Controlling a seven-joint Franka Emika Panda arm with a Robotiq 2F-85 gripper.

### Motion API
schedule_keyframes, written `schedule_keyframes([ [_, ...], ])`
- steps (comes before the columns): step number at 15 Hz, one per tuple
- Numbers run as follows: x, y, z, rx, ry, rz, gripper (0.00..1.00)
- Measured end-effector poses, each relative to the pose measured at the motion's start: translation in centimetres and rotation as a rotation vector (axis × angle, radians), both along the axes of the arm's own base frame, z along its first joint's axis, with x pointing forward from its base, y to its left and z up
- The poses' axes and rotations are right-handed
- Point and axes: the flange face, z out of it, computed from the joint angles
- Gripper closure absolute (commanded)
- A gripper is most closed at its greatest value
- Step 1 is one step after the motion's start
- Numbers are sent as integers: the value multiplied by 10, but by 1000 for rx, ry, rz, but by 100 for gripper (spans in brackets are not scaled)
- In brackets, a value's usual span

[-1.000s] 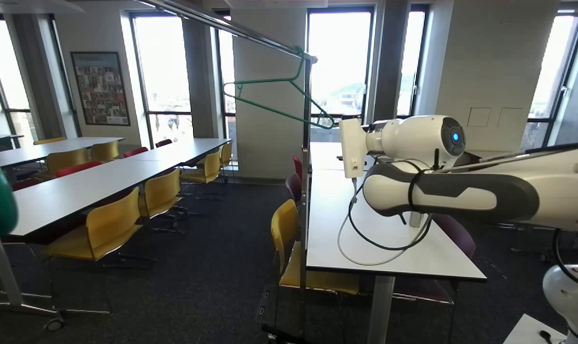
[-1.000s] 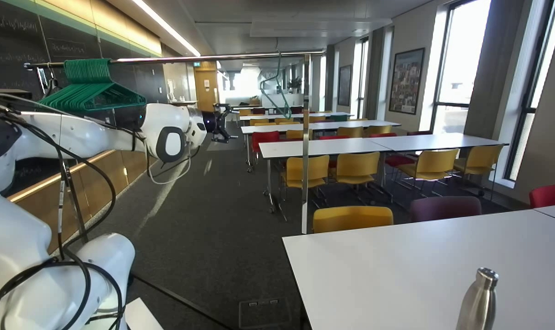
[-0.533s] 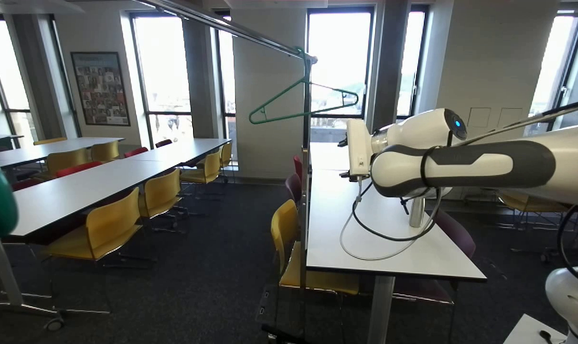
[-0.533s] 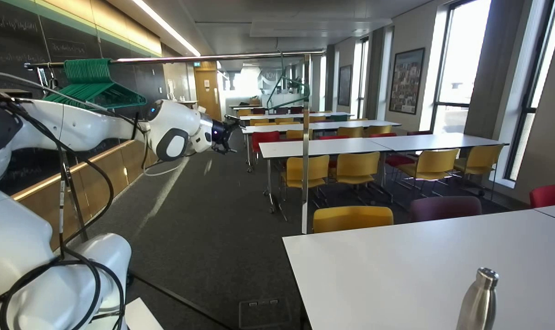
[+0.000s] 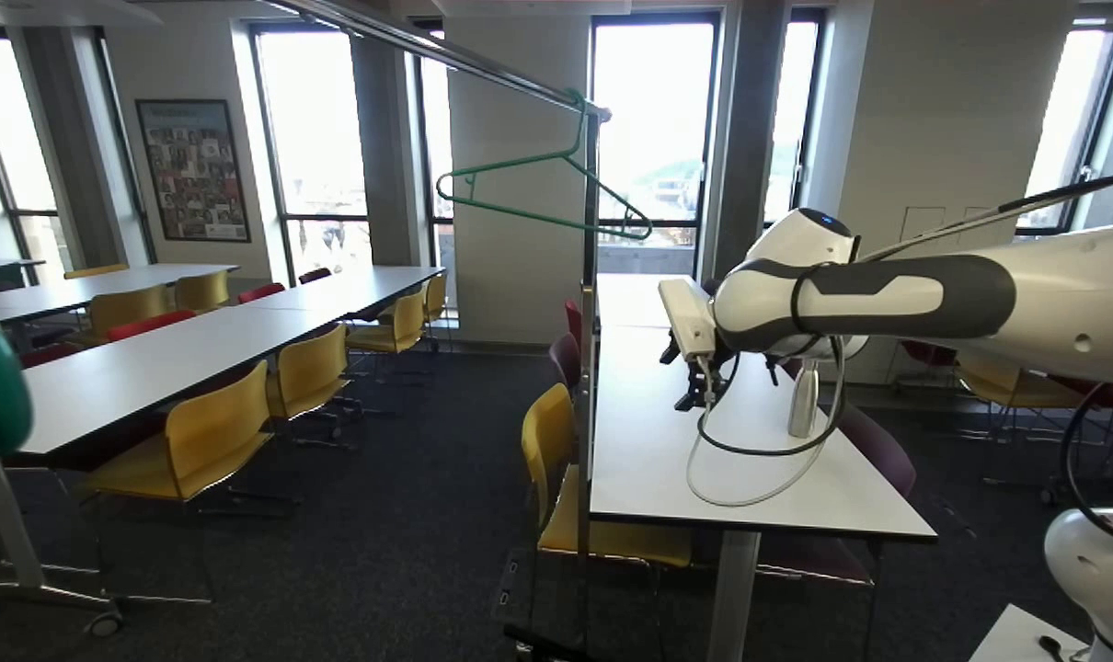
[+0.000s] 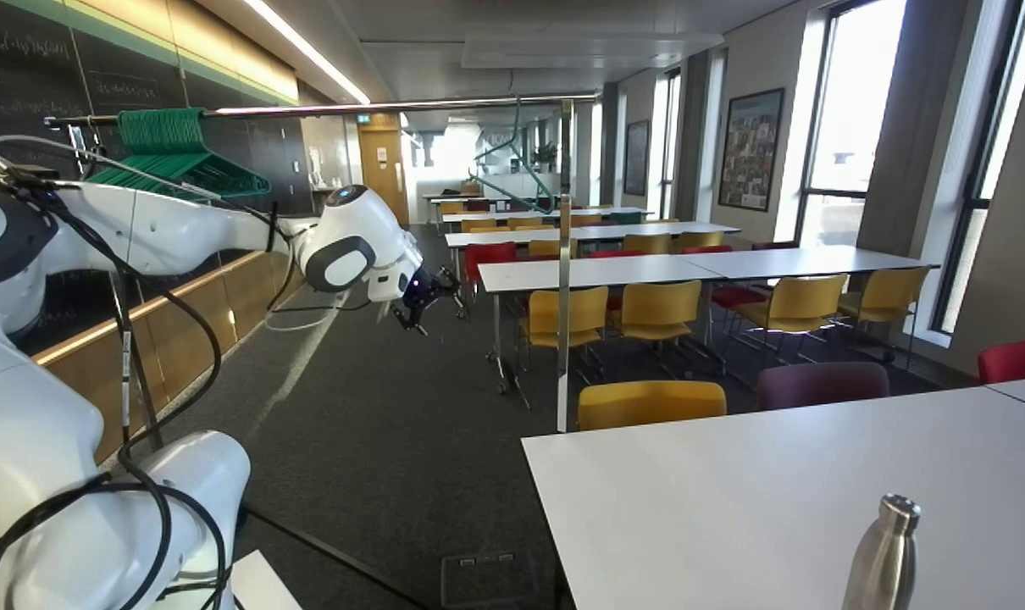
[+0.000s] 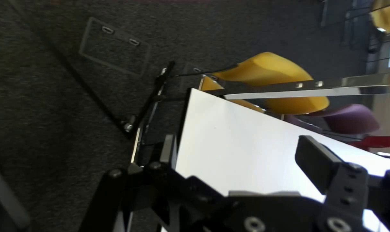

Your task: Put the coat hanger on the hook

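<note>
On white table [image 6: 716, 483], steel bottle [image 6: 882, 561]; near coat hanger [image 5: 533, 215], metal post [image 6: 564, 313].

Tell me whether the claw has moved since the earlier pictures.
Yes, downward: in an exterior view the claw now sits lower relative to the upright metal post.

Green coat hanger [image 5: 556, 220] hangs from the grey rod [image 5: 483, 70]
</note>
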Motion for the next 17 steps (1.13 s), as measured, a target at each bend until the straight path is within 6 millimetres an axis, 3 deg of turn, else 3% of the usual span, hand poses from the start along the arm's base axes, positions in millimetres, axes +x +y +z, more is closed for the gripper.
schedule_keyframes([
  [3,-2,2,-11,68,188,14,0],
  [7,-2,0,-9,90,333,4,0],
  [17,-3,0,-5,5,342,-25,0],
])
